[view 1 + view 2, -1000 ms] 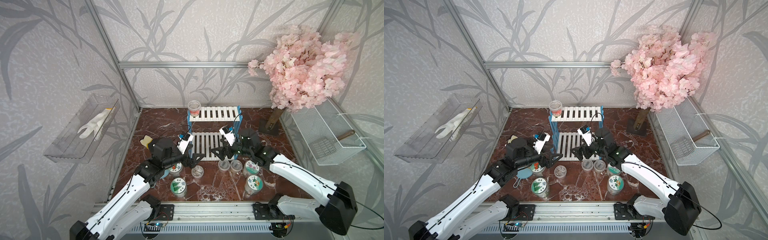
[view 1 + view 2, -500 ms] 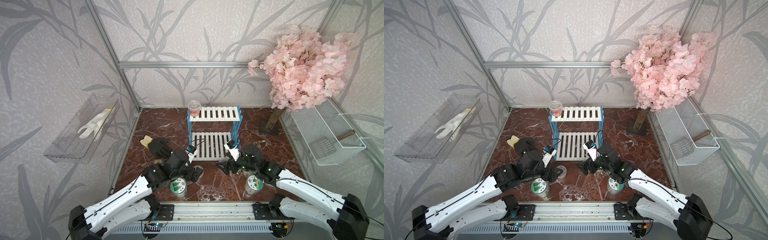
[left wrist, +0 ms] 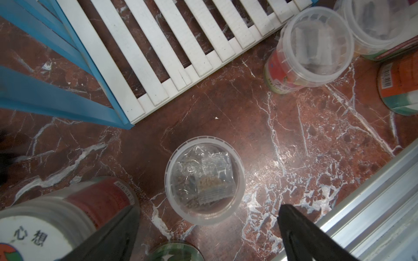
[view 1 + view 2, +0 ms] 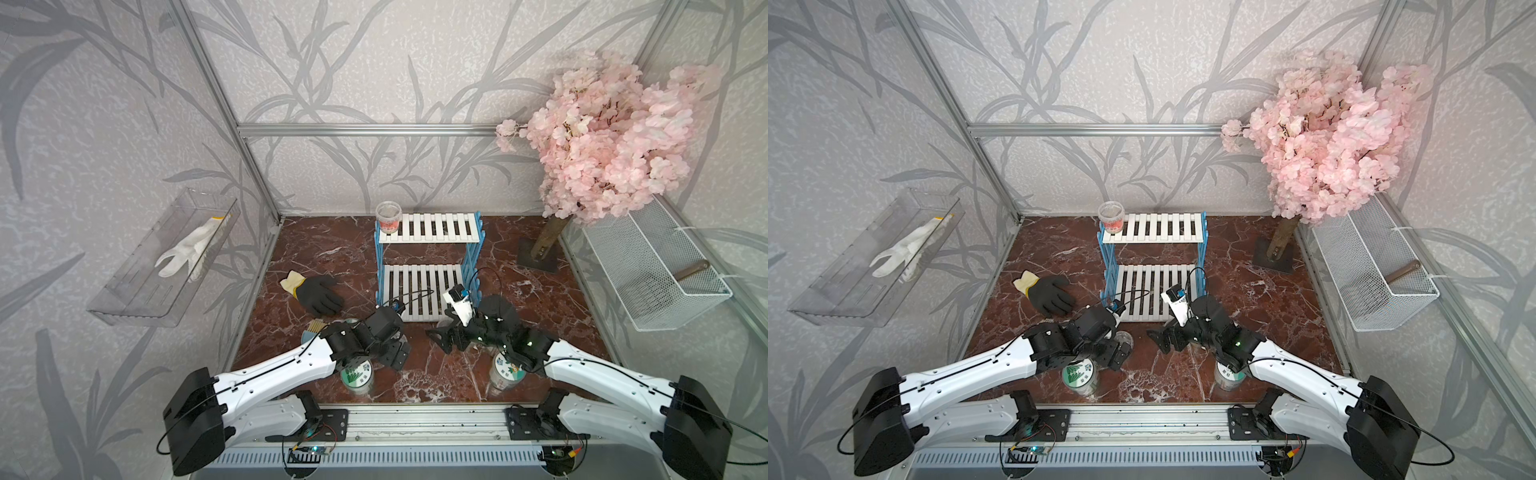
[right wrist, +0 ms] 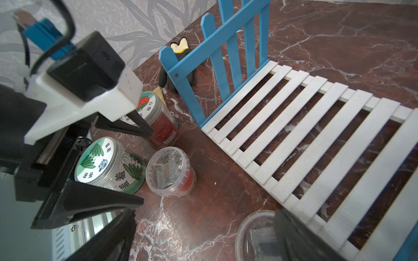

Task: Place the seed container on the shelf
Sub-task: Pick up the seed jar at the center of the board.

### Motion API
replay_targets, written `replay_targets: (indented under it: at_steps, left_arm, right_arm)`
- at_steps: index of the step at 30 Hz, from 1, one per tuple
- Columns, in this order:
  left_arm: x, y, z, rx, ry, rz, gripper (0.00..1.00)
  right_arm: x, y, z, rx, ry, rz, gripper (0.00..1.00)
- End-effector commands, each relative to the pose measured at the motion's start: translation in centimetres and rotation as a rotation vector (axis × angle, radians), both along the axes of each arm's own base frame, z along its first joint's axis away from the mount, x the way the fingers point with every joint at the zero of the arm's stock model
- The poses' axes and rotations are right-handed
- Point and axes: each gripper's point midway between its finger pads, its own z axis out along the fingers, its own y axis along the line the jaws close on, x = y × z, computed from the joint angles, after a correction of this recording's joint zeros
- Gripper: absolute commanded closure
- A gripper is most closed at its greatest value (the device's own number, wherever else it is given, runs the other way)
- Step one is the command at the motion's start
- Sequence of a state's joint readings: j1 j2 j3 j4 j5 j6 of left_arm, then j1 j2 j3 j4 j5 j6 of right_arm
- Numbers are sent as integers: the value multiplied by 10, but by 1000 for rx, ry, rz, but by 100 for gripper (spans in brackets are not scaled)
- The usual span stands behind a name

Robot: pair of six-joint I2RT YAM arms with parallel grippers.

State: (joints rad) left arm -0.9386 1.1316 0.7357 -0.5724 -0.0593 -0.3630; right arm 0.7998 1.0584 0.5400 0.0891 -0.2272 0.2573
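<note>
The seed container point(image 3: 204, 180), a clear lidded tub with seed packets inside, stands upright on the bench point(image 3: 260, 126). It is just in front of the lower tier of the shelf point(image 3: 158, 45), not on it. The left pincer point(image 3: 209, 208) is released, its black fingers spread wide and gripping nothing, and the tub sits just beyond their tips. Close by stand a green-lidded jar point(image 5: 101, 162) and a red-labelled jar point(image 5: 158, 117). In both top views a similar tub point(image 4: 387, 216) sits at the left end of the shelf's top tier. The right pincer point(image 5: 203, 212) is likewise released, low near the lower tier's front edge. Another clear tub point(image 5: 255, 235) stands on the bench below and beyond its fingers. A black glove point(image 4: 318, 293) lies on the bench left of the shelf.
</note>
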Motion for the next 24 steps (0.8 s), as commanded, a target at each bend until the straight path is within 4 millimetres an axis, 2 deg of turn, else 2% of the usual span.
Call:
replay_targets:
  at_steps: [1,10,17,24]
  left_arm:
    - [6,-1,0,3,-2,40,0]
    - [10,-4,-13,-19,9,75,0]
    - [6,-2,-29,62,70,63,0]
    - [7,-2,-38,68,80,70,0]
  right_arm:
    - [3,0,-4,6,0,-18,1]
    - [3,-2,-13,5,14,-33,1]
    - [3,-1,-20,2,25,-37,1]
    - [5,0,-23,3,34,-41,0]
